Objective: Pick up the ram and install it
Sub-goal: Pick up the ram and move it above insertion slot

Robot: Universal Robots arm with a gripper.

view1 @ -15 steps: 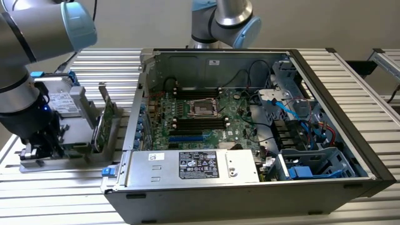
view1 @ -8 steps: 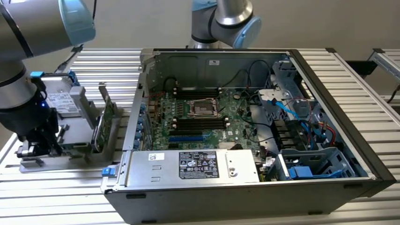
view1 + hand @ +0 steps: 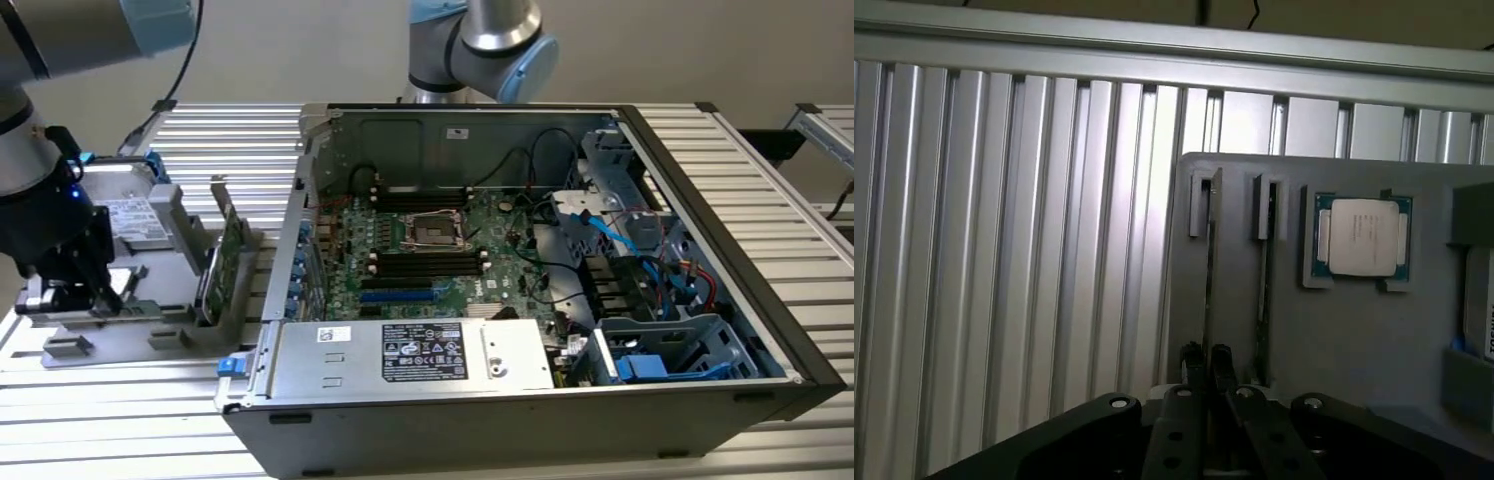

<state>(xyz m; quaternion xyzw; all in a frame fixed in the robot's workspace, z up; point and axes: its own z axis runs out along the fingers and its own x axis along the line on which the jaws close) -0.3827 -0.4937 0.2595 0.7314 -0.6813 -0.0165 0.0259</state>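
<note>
Black at the fingers (image 3: 1194, 362), pinches narrow with gripper (image 3: 1208, 366) on ram (image 3: 1209, 260), upright on edge above grey tray (image 3: 1334, 340) slot, just beside second stick (image 3: 1263, 260), near processor (image 3: 1359, 235). Seems already lifted. Probably light, stiff, fragile: better to hold long edges, never chips or contacts.

Robotics lab (open PC case (image 3: 507, 440))

Hand (image 3: 1208, 358) clasping the ram (image 3: 1211, 250), second upright stick (image 3: 1262, 290) just beside it, ribbed table (image 3: 1004, 250) open on the other side
</note>
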